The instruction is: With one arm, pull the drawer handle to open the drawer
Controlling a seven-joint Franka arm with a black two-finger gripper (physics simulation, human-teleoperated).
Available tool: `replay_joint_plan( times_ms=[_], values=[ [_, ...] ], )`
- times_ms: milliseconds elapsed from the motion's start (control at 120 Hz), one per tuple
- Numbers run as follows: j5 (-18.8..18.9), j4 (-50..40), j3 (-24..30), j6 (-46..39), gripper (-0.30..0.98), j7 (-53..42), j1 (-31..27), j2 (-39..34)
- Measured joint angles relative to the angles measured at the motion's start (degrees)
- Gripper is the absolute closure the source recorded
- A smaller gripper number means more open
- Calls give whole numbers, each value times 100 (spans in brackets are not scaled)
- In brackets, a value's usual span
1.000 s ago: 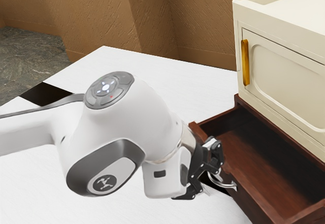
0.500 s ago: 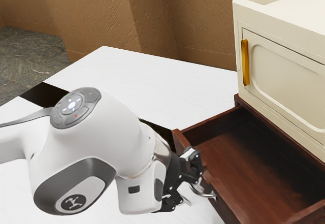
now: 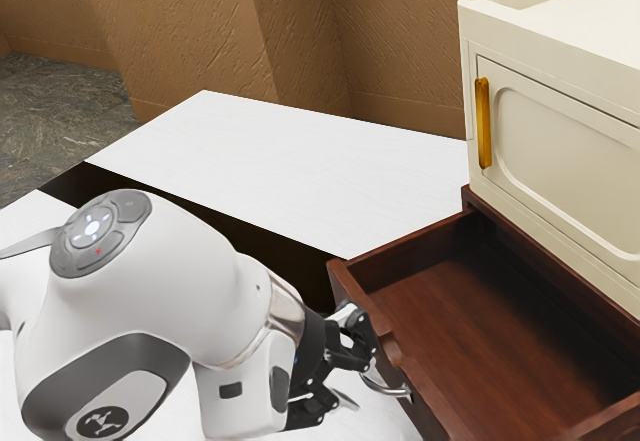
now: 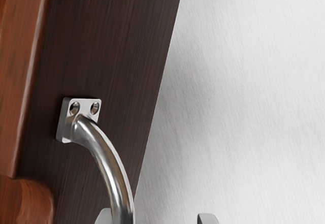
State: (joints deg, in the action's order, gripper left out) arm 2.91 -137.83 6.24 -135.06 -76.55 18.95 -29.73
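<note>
Tabletop (image 3: 280,171): white, brightly lit. Drawer (image 3: 490,336): interior darkens toward the back. Handle (image 4: 111,168): metal, glints along its curve. Wall (image 3: 200,36): warm, unevenly shaded.

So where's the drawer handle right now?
Low in the exterior view, the handle is on the front of the drawer, on that view's left, beside the claw.

Looked like grained reddish-brown wood on the drawer (image 3: 470,331), smooth glossy metal on the handle (image 4: 109,159); seemed smooth and painted on the cream cabinet (image 3: 560,151), rough on the wall (image 3: 300,41), faintly streaked on the tabletop (image 3: 300,171).
</note>
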Motion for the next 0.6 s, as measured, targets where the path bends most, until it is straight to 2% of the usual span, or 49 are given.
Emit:
replay_joint_plan(
  times_ms=[242,317,425,600],
  values=[
    [-63,36,0,-51,73,83,-18,16],
    [-72,36,0,-46,70,99,-18,13],
    [-83,36,0,-22,59,111,-16,13],
    [-99,44,11,33,55,118,-14,-143]
  ],
)
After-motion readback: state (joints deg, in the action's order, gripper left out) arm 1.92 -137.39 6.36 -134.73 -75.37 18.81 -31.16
